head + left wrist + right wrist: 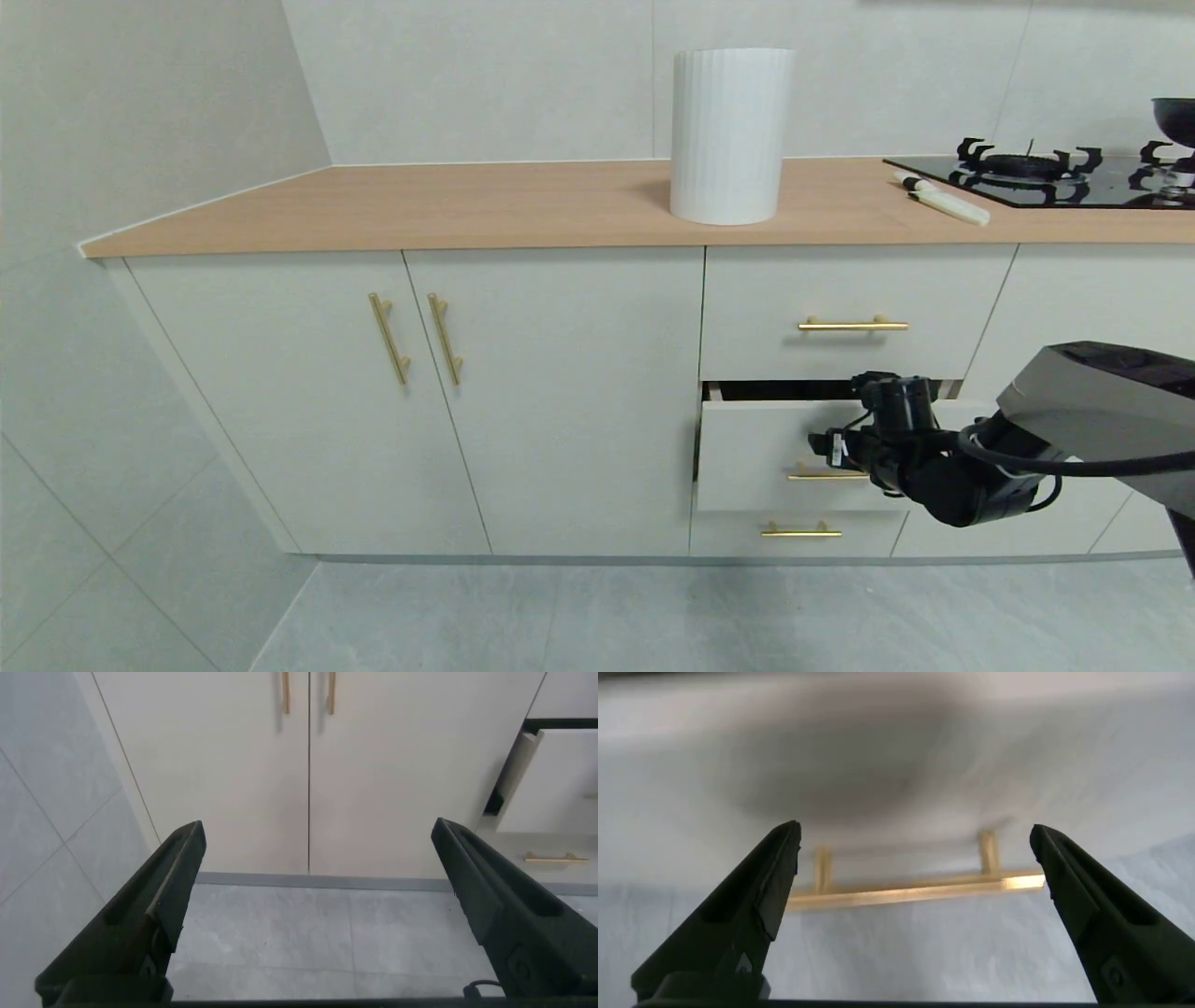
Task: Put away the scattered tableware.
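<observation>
Two pale slim utensils (945,200) lie on the wooden countertop (467,205), just in front of the black gas hob (1055,177). A tall white ribbed holder (729,135) stands upright on the counter to their left. Below, the middle drawer (756,457) is pulled out a little, with a dark gap above its front. My right gripper (829,450) is open right in front of that drawer, its fingers either side of the gold handle (915,892) without touching it. My left gripper (318,829) is open and empty, low over the floor, facing the double cabinet doors (308,765).
A top drawer (850,308) and a bottom drawer (798,534) are closed, each with a gold handle. The double doors (420,392) to the left are closed. A tiled wall bounds the counter on the left. Grey floor tiles (560,616) lie open below.
</observation>
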Available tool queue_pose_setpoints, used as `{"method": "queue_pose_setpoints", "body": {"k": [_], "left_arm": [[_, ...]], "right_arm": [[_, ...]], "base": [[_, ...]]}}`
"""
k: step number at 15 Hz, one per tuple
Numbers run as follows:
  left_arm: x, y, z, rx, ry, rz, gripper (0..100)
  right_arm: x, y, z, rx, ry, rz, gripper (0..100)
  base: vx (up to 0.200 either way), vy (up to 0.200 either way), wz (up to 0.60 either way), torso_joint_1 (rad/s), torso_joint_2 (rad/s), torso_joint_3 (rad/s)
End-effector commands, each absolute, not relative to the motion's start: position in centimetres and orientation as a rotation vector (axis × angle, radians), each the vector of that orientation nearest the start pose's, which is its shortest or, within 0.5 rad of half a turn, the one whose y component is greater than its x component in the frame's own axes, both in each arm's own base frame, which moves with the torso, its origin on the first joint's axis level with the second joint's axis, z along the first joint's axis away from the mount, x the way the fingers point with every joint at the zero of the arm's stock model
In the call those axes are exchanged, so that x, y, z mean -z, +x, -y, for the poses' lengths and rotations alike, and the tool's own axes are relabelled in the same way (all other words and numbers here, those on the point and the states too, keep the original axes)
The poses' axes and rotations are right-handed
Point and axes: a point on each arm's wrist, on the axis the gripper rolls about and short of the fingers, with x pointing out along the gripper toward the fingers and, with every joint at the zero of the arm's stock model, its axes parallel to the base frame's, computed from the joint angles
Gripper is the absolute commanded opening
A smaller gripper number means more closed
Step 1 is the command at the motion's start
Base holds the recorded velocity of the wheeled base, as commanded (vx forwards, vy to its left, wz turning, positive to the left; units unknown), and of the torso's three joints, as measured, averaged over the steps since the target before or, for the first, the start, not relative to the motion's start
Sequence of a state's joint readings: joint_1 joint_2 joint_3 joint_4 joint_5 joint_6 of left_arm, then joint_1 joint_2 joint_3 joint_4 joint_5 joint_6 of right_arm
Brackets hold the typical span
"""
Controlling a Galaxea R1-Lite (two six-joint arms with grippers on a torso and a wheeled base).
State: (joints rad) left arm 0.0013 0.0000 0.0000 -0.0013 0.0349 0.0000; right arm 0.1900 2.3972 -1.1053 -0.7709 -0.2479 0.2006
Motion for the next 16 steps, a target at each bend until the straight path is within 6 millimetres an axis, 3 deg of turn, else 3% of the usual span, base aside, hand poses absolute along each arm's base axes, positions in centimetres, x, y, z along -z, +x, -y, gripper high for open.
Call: {"method": "queue_pose_setpoints", "body": {"k": [1, 16], "left_arm": [[-7.6, -2.3, -0.1, -0.037, 0.000, 0.000, 100], [-7.6, -2.3, -0.1, -0.037, 0.000, 0.000, 100]], "right_arm": [[0.1, 42.9, -6.7, 0.127, 0.091, -0.482, 100], [0.9, 46.5, -5.8, 0.200, 0.172, -0.380, 100]], "base": [[0.000, 0.000, 0.00, 0.000, 0.00, 0.000], [0.000, 0.000, 0.00, 0.000, 0.00, 0.000]]}}
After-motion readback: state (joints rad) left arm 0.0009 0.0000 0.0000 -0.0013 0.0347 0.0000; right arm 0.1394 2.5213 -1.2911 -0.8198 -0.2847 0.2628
